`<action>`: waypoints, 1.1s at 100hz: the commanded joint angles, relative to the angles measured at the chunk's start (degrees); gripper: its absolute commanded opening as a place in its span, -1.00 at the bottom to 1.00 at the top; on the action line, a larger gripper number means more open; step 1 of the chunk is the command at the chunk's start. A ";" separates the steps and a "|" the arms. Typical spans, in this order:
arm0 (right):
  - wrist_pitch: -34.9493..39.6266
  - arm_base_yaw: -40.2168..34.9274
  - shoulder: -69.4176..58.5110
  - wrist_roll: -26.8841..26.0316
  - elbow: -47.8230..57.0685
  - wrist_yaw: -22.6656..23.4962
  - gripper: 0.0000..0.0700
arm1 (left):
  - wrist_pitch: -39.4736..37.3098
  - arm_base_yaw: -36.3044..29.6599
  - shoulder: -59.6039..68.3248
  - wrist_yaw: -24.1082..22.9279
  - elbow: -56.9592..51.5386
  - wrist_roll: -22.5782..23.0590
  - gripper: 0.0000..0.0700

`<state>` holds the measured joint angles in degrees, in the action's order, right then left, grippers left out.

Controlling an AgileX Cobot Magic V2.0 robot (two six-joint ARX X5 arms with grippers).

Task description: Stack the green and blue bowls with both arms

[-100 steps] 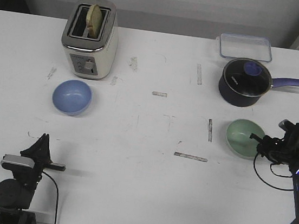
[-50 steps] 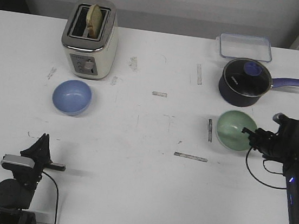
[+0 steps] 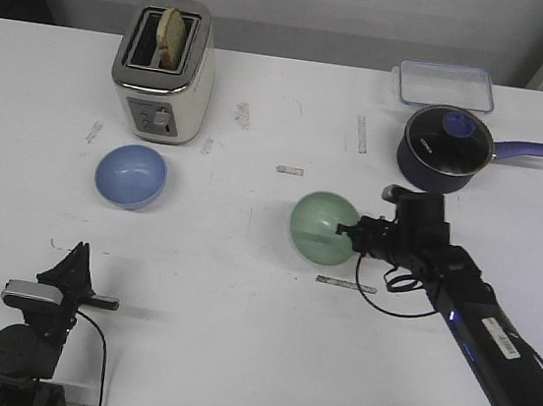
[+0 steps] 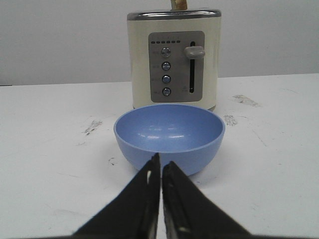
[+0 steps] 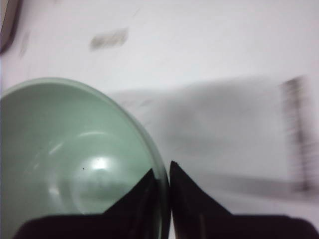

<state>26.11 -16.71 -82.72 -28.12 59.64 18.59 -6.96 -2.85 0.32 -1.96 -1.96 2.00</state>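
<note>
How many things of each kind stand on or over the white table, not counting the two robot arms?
Small round smooth bowls: 2, one pale mint green held by the right gripper, one light periwinkle blue
Cream and chrome toasters: 1
Dark navy saucepans with a long blue handle: 1
Clear rectangular plastic containers: 1
Total: 5

The blue bowl [image 3: 131,175] sits upright on the worktop [image 3: 234,347], just before the toaster [image 3: 163,69]; the green bowl [image 3: 323,228], pale mint and smooth, hangs tilted mid-worktop, its rim pinched in the right pincer [image 3: 347,231].
</note>
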 commanded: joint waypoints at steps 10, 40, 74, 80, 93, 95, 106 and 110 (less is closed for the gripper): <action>-1.70 -7.34 -3.56 -5.75 1.18 -4.02 -0.99 | -0.72 0.11 -0.13 0.07 1.25 -0.02 -0.99; -7.34 -12.66 -7.65 -12.59 1.20 -10.32 -0.99 | -0.72 0.11 -0.13 0.07 1.25 -0.02 -0.99; -8.28 -14.03 -8.55 -13.22 1.18 -15.06 -0.98 | -0.72 0.11 -0.13 0.09 1.25 -0.02 -0.99; -8.11 -14.08 -8.55 -13.20 1.18 -15.06 -0.98 | -0.72 0.11 -0.13 0.07 1.25 -0.02 -0.99; -8.13 -14.16 -8.55 -13.22 1.18 -15.37 -0.98 | -0.72 0.11 -0.13 0.07 1.25 -0.02 -0.99; -8.11 -14.21 -8.55 -13.22 1.18 -15.50 -0.98 | -0.72 0.11 -0.13 0.07 1.25 -0.02 -0.99; -8.11 -14.47 -8.55 -13.22 1.18 -15.58 -0.97 | -0.72 0.11 -0.13 0.07 1.25 -0.02 -0.99; -8.02 -14.49 -8.55 -13.22 1.20 -15.58 -0.96 | -0.72 0.11 -0.13 0.07 1.25 -0.02 -0.99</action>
<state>18.57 -30.57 -90.04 -40.77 59.64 3.05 -6.90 -2.85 0.32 -1.96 -1.96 2.00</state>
